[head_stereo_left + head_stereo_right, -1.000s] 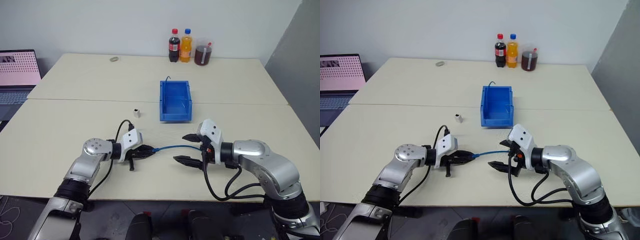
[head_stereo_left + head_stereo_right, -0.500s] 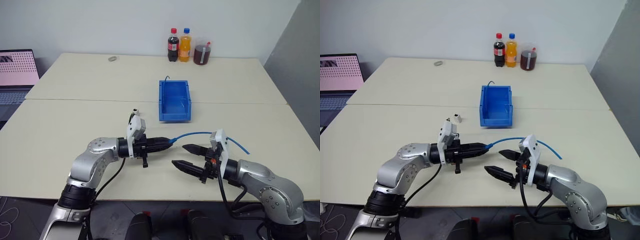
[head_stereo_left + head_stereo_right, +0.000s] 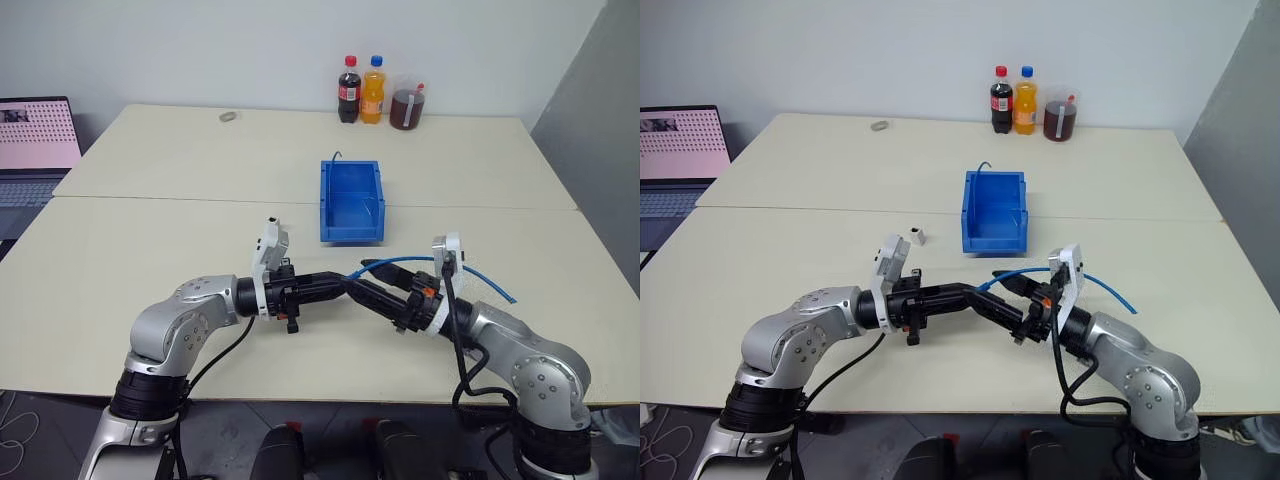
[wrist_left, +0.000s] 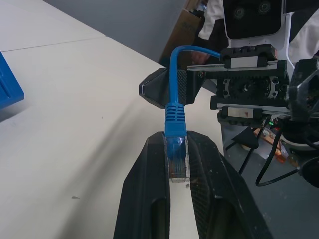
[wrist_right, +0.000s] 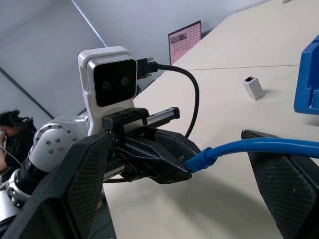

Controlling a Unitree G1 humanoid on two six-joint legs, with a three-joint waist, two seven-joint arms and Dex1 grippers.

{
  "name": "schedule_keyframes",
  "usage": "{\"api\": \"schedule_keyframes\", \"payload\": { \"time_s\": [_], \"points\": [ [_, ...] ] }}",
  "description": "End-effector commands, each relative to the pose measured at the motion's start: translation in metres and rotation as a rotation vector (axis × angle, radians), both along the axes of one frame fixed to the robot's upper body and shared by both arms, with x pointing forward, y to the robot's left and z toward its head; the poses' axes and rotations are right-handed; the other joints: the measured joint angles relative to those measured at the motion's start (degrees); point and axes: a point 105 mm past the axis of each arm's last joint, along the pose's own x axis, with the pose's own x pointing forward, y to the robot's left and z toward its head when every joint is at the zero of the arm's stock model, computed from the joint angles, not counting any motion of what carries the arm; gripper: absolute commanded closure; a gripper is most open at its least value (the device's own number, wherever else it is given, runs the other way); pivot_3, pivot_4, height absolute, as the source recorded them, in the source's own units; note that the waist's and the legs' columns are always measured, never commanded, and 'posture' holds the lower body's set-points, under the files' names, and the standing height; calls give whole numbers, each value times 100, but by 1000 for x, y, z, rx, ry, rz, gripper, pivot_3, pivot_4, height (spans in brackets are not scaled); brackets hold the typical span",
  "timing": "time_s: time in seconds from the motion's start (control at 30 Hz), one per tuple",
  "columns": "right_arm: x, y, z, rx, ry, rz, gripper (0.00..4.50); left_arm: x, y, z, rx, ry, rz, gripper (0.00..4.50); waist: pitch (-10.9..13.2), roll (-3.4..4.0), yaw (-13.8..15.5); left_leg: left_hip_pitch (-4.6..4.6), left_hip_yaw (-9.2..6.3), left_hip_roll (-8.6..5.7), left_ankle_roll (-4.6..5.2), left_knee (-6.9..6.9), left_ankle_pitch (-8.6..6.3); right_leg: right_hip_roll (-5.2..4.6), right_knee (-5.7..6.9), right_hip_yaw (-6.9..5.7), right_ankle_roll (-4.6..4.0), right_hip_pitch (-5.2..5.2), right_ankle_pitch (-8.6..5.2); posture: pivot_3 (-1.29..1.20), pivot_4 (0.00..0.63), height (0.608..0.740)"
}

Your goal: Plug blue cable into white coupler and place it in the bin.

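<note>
Light-blue cable with a clear plug tip sits between the black fingers of the left gripper. The right gripper is black too, under a white camera housing. At twelve o'clock, the bright blue bin on the pale cream table. At eleven, the tiny white coupler with its dark end. Far back: a dark cola bottle with red cap, an orange bottle with blue cap.

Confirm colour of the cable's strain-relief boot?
Blue, matching the blue cable; clearest in the left wrist view.
</note>
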Motion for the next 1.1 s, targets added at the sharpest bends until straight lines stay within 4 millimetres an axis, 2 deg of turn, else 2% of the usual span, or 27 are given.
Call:
{"api": "schedule_keyframes", "payload": {
  "time_s": [0.03,0.17,0.27,0.4,0.43,0.57,0.6,0.87,0.93,1.1],
  "points": [
    [3,4,9,26,-38,16,250,-3,-1,17,-40,-47,-9,4262,0,0,0,0,0,0,0,0,0,0,0,0,0,0,0,0,150,740],
    [7,6,7,16,-40,28,1029,-3,0,19,-51,-40,-9,4262,0,0,0,0,0,0,0,-1,0,0,0,0,0,-1,0,0,150,740],
    [10,7,8,19,-47,34,1922,-4,-1,19,-54,-33,-14,4262,0,0,0,-1,0,0,0,-2,0,0,-4,-1,0,-1,0,0,150,740],
    [11,8,10,20,-56,49,2786,-4,0,18,-57,-25,-14,4262,0,1,1,-3,1,0,0,-3,0,0,-9,0,1,-1,1,0,150,740],
    [11,8,10,18,-57,52,3195,-4,1,18,-57,-24,-13,4262,0,1,2,-3,1,0,0,-3,0,0,-10,0,1,-1,1,0,150,740],
    [11,8,10,13,-60,62,4294,-3,2,19,-60,-21,-11,4262,0,1,2,-5,0,0,0,-6,0,0,-16,-1,1,0,1,0,150,740],
    [11,8,10,12,-60,65,4427,-3,2,19,-61,-21,-9,4262,0,1,3,-6,0,0,0,-7,0,0,-18,-1,2,-1,1,0,150,740],
    [9,10,11,14,-60,88,4492,7,7,13,-24,-69,46,4262,0,1,5,-12,-1,0,0,-8,0,-1,-27,-3,4,-1,3,0,150,740],
    [9,10,11,14,-59,88,4494,6,9,8,13,-85,43,3554,0,1,6,-12,-1,0,0,-8,0,-1,-28,-3,5,-1,3,0,150,740],
    [11,8,10,7,-62,79,4498,2,15,-5,84,-118,28,2639,1,1,4,-12,1,0,0,-13,0,-1,-33,0,4,-2,3,0,150,740]
  ]
}}
